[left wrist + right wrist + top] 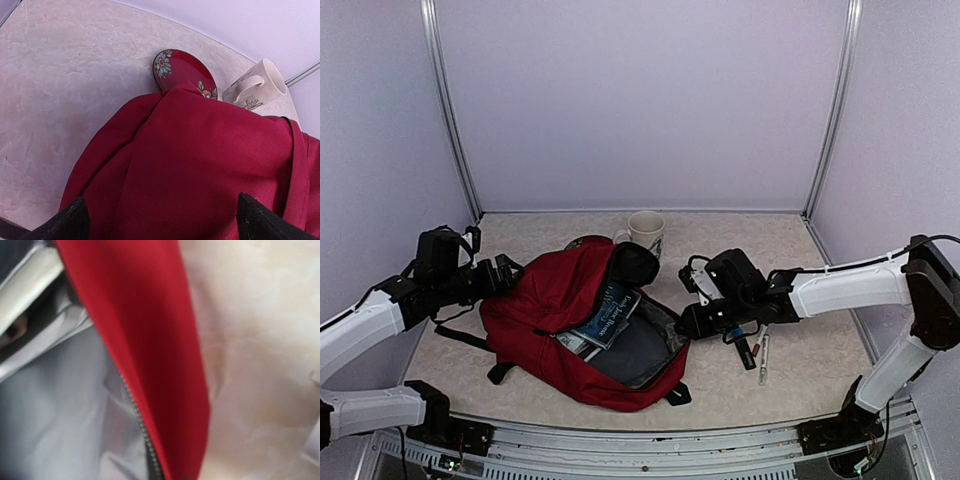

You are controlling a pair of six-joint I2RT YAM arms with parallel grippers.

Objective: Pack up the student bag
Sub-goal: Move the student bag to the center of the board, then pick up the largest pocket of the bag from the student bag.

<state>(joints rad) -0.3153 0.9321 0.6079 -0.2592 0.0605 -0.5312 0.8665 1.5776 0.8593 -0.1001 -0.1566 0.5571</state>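
1. While the student bag (555,300) lies open at mid-table between your two arms, a blue book (610,315) already rests in its grey-lined mouth, so read the packing as begun, not finished.
2. Outside the bag you have a cream mug (646,233) just behind it, a floral plate (182,67) partly hidden under its far edge, and pens (752,352) on the table (800,260) to its right. These are probably what is left to load.
3. Your left gripper (165,227) sits at the bag's left flank, with its fingers (75,222) spread wide over red fabric and holding nothing.
4. Your right gripper (695,320) sits at the right rim of the opening. Its wrist view shows only the red rim, the zipper (142,435), lining and bare table, but its fingers are nearly closed.
5. Expect two obstructions: the book lies slantwise across the opening, and the bag's bulk covers part of the plate.
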